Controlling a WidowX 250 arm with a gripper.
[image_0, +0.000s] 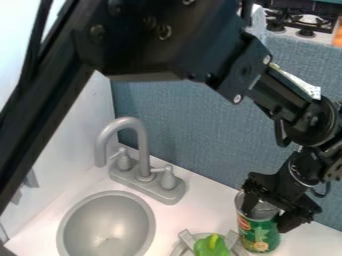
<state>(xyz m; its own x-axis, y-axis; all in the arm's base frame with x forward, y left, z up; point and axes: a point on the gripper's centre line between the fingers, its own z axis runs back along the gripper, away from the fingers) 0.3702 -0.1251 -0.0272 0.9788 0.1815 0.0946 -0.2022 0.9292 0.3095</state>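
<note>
At the right, the black gripper (270, 207) hangs down over the top of a green can (257, 234) with a red and yellow patch on its label, and covers part of the silver rim. The can is upright on the white counter. Whether the can is held firmly, I cannot tell. Just left of the can, a green pepper-like toy (212, 245) with a yellow streak lies on a grey drying rack (186, 237) at the bottom edge.
A grey round sink (105, 226) is at the lower left, with a grey faucet (142, 150) behind it. A blue-grey wall panel (187, 132) rises behind the counter (197, 207). Stove burners (307, 21) show at the upper right.
</note>
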